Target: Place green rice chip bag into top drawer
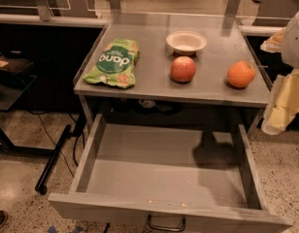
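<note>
The green rice chip bag point(113, 63) lies flat on the grey table point(212, 89), in the front left part of the tabletop, its dark green round logo facing up and its lower end close to the table's front left corner. To the right of it, near the top centre of the frame, stands a white bowl point(186, 42), and just below the bowl sits a red apple point(183, 69), apart from the bag. Further right, an orange point(240, 74) rests near the right side of the tabletop, well apart from the bag. Beneath the table, filling the lower half of the frame, the top drawer point(140, 178) is pulled wide open; its flat grey bottom and low side walls show, with a dark shadow falling across its right portion. A metal loop handle point(166, 224) hangs on the drawer's front at the bottom edge of the frame. The gripper point(280, 106) shows as a pale yellowish shape at the right edge of the frame, beside the table's right side and above the drawer's right corner, well apart from the bag and touching none of the things on the table; whether it is spread or pressed together I cannot tell. A white part of the arm point(295, 38) sits above it in the upper right. A black bar point(55, 159) slants across the speckled floor at the lower left.
</note>
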